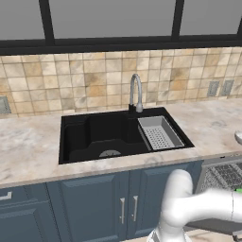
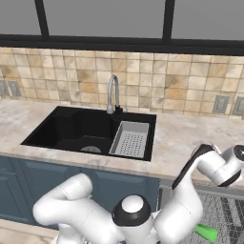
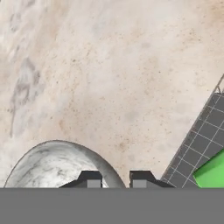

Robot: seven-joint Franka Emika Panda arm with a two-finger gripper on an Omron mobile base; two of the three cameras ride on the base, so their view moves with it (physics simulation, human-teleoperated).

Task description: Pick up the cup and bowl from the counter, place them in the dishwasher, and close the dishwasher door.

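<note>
Cup [image 2: 207, 232] already sits in the dishwasher rack [image 2: 228, 209], so the step in hand looks like the bowl pickup. Bowl [image 3: 54, 166] rests on the bench [image 3: 109, 78] near its front edge, above the open dishwasher. End effector [image 3: 115, 180] is right at the bowl rim, fingers [image 3: 90, 179] drawn close together, one inside and one outside the rim; a firm grip I can't confirm. Next probably: lift straight up, swing over the rack, lower in.
</note>
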